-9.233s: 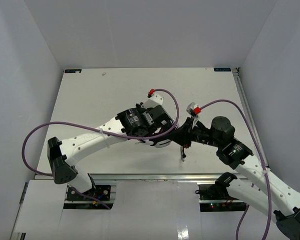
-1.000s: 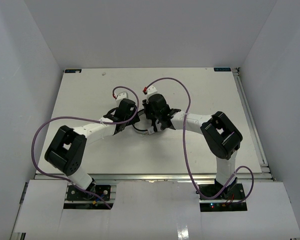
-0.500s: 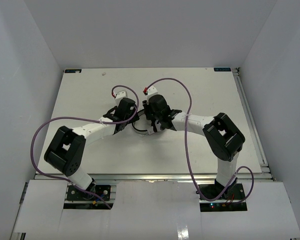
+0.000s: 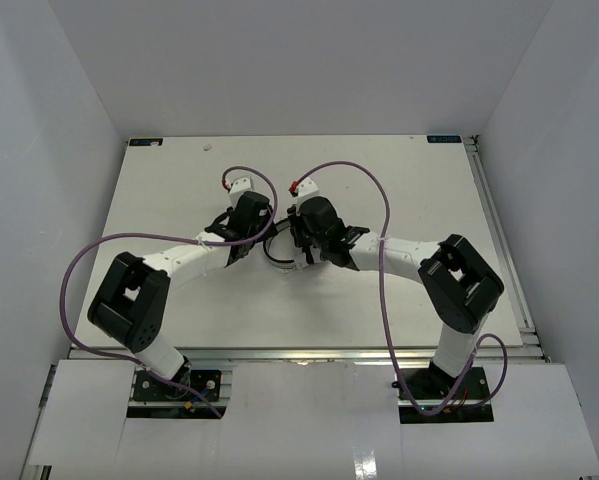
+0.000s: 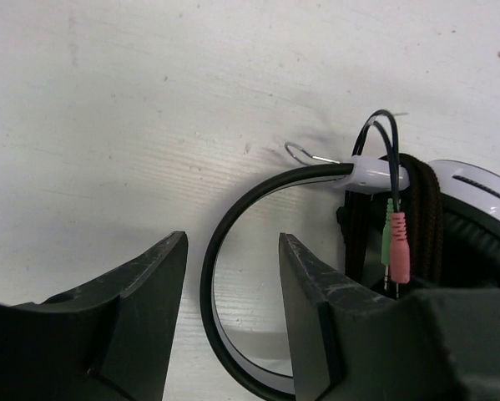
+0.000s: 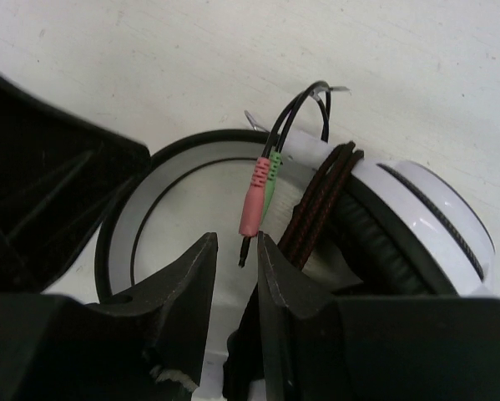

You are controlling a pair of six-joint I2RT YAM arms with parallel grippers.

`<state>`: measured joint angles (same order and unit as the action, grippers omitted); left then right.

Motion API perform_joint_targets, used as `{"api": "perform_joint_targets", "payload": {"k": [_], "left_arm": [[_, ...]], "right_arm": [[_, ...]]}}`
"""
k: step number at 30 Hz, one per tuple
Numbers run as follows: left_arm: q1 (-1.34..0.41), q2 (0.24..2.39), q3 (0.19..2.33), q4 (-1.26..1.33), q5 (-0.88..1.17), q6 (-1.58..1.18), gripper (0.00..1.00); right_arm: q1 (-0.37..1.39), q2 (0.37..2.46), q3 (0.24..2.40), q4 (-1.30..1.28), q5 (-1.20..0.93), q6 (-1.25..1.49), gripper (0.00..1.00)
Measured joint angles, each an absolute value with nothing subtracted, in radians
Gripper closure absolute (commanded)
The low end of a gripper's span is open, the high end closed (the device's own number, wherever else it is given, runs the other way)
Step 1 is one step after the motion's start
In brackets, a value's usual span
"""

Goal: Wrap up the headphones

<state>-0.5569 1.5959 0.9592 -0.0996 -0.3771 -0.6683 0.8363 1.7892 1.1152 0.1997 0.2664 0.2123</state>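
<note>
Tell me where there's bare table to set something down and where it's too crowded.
Bare: the far strip of the table behind both grippers, the side right of the right arm, and the near strip between it and the left arm. Crowded: the middle, where the left gripper and right gripper meet over the headphones.

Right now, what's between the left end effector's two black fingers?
In the left wrist view, the white-and-black headphones' thin black headband curves through the gap of the left end effector, over the bare white table.
</note>
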Motion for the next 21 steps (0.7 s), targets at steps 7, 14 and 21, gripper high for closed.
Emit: {"api": "perform_joint_targets", "payload": {"k": [7,14,21], "left_arm": [[-0.544,1.605,0.983,0.036,-0.311,-0.576,0.47],[-0.537,1.699,1.064,0.168,-0.134,-0.539,0.53],[-0.538,1.775,1.068,0.188,-0.037,-0.544,0.55]], "right_arm": [[0.851,1.728,1.053,0.206,0.282,0.229,0.67],[0.875,1.662,0.991,0.216,0.301,0.232,0.67],[0.900,1.542,0.915,0.211,0.320,0.232,0.66]]}}
